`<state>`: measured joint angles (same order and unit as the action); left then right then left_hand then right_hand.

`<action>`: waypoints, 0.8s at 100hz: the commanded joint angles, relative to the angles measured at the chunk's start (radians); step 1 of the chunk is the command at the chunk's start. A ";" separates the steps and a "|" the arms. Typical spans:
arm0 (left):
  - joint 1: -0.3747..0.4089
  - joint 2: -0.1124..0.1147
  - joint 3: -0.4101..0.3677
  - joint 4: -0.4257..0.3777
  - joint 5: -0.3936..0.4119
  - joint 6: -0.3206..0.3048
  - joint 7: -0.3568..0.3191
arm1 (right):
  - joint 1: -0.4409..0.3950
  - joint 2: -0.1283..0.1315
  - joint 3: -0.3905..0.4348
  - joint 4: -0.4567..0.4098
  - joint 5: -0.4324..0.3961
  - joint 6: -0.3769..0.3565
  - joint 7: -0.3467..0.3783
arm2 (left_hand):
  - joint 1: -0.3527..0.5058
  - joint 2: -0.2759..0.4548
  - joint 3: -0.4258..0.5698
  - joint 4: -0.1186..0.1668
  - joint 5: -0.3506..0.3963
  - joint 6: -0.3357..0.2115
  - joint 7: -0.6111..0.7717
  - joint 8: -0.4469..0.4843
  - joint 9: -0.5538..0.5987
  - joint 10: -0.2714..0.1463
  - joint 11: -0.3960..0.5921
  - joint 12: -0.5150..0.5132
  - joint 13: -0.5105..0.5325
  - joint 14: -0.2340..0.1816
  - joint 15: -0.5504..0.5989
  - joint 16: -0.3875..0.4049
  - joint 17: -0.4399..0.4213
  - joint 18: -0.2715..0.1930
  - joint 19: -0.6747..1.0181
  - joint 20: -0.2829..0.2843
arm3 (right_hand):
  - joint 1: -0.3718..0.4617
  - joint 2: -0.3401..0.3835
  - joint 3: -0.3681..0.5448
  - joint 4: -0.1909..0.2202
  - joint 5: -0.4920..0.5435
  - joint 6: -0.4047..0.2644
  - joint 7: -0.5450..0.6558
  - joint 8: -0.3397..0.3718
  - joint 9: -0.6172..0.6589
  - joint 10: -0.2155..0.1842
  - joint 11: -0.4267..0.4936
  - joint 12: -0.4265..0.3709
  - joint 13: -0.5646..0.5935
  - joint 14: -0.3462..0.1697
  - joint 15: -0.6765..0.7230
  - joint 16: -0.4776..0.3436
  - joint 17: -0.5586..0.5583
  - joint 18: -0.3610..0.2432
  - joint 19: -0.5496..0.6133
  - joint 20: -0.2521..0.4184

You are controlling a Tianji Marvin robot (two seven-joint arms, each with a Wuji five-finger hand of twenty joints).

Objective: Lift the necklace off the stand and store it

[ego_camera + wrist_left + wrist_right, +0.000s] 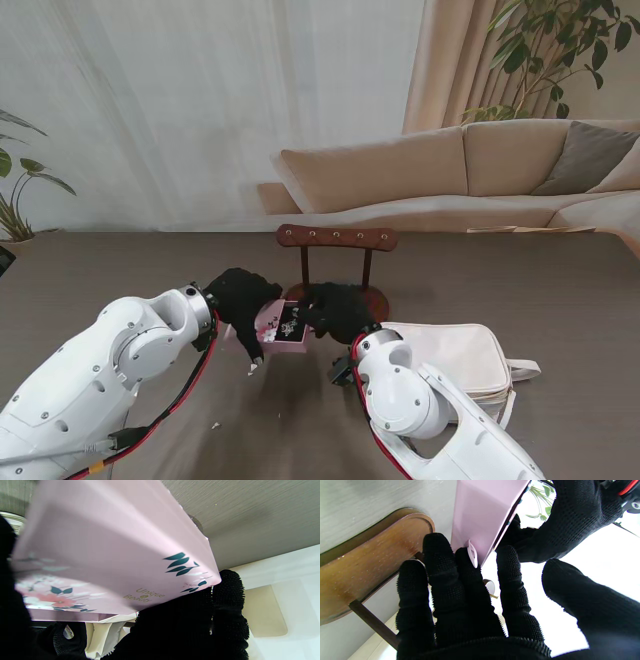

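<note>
A pink gift box [283, 325] with leaf and flower print [112, 555] is lifted off the table in front of the wooden stand [337, 238]. My left hand [243, 300] is shut on the box's left side. Pale glinting specks lie on the box's dark inside [290, 326]; I cannot tell if they are the necklace. My right hand [340, 312] is at the box's right edge, fingers [440, 580] spread and straight, straddling its wall [482, 517] beside a small white tab [472, 553]. I see no necklace on the stand's bar.
The stand's oval wooden base [370, 562] lies just behind both hands, with its two thin posts [304, 265]. A cream zip pouch [455, 358] lies to the right, close to my right forearm. A tiny white scrap [215, 426] lies nearer to me on the left.
</note>
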<state>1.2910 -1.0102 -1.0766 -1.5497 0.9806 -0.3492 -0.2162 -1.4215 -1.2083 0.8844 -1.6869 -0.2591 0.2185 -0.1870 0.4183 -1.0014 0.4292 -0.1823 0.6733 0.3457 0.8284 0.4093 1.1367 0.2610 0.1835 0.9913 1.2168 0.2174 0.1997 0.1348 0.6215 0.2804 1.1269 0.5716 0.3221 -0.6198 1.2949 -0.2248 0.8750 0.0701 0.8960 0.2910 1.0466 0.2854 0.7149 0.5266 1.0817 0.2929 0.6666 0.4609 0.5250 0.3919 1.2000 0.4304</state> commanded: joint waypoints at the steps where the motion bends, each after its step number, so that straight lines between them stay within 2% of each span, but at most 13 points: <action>1: -0.006 -0.012 0.005 -0.009 -0.009 0.002 -0.010 | -0.006 -0.016 -0.017 -0.011 0.006 -0.005 0.018 | 0.527 0.139 0.548 -0.008 0.115 -0.174 0.649 0.064 0.120 -0.110 0.165 0.094 0.093 -0.151 0.131 0.004 0.001 0.022 0.076 0.018 | 0.002 0.017 -0.012 -0.004 0.001 0.001 0.008 0.005 -0.022 -0.108 -0.030 -0.015 -0.002 -0.022 0.004 -0.002 -0.064 -0.025 -0.007 0.010; 24: -0.003 -0.013 0.009 -0.011 -0.013 0.005 -0.002 | 0.001 -0.028 -0.031 -0.008 0.047 -0.007 0.004 | 0.527 0.138 0.549 -0.008 0.115 -0.174 0.649 0.064 0.120 -0.108 0.165 0.094 0.094 -0.148 0.133 0.005 0.002 0.022 0.076 0.018 | 0.026 0.027 -0.013 -0.017 -0.017 0.007 0.012 0.002 -0.034 -0.105 -0.030 -0.015 -0.006 -0.021 0.003 -0.003 -0.067 -0.024 -0.009 0.010; 57: 0.016 -0.014 -0.005 -0.022 -0.006 0.013 0.005 | 0.010 -0.052 -0.048 0.019 0.153 -0.022 -0.015 | 0.527 0.140 0.548 -0.009 0.115 -0.174 0.649 0.064 0.120 -0.108 0.165 0.093 0.093 -0.150 0.133 0.005 0.004 0.024 0.078 0.019 | 0.074 0.041 -0.016 -0.045 -0.055 0.027 0.036 -0.014 -0.067 -0.087 -0.021 -0.015 -0.015 -0.010 0.006 -0.001 -0.072 -0.024 -0.012 0.011; 80: 0.029 -0.014 -0.017 -0.029 -0.005 0.017 0.006 | 0.013 -0.060 -0.055 0.026 0.179 -0.026 -0.025 | 0.526 0.138 0.546 -0.009 0.115 -0.174 0.649 0.064 0.122 -0.108 0.165 0.092 0.093 -0.150 0.134 0.005 0.004 0.024 0.078 0.018 | 0.098 0.049 -0.020 -0.058 -0.076 0.034 0.051 -0.024 -0.082 -0.083 -0.013 -0.018 -0.014 -0.009 0.014 -0.001 -0.070 -0.028 -0.010 0.014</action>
<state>1.3180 -1.0169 -1.0909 -1.5684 0.9774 -0.3349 -0.1965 -1.4052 -1.2587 0.8365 -1.6588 -0.0876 0.1994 -0.2277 0.4183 -1.0015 0.4292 -0.1823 0.6735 0.3450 0.8291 0.4093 1.1373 0.2610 0.1835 0.9913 1.2168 0.2174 0.2026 0.1346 0.6215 0.2810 1.1363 0.5716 0.4020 -0.5914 1.2958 -0.2523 0.8194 0.0990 0.9260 0.2784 0.9979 0.2900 0.7055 0.5206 1.0811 0.2930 0.6677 0.4609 0.5250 0.3919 1.2000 0.4304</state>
